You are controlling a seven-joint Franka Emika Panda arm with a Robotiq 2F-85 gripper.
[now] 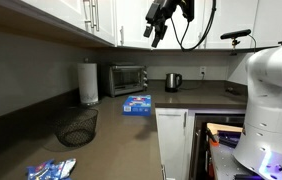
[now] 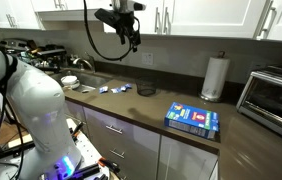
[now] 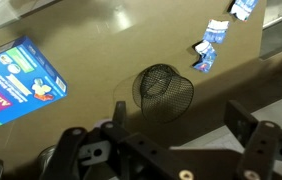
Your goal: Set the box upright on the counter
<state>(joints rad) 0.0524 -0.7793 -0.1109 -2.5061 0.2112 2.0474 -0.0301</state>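
A blue box point(image 1: 136, 104) lies flat on the dark counter; it shows in both exterior views point(image 2: 193, 119) and at the left of the wrist view point(image 3: 16, 80). My gripper point(image 1: 159, 28) hangs high above the counter, near the upper cabinets, well apart from the box point(image 2: 129, 28). In the wrist view its fingers point(image 3: 179, 120) are spread open with nothing between them.
A black mesh basket point(image 3: 161, 92) sits on the counter point(image 1: 79, 125). Small blue-white packets point(image 3: 209, 50) lie near the sink end point(image 1: 51, 171). A paper towel roll point(image 1: 89, 84), toaster oven point(image 1: 127, 78) and kettle point(image 1: 173, 81) stand at the back.
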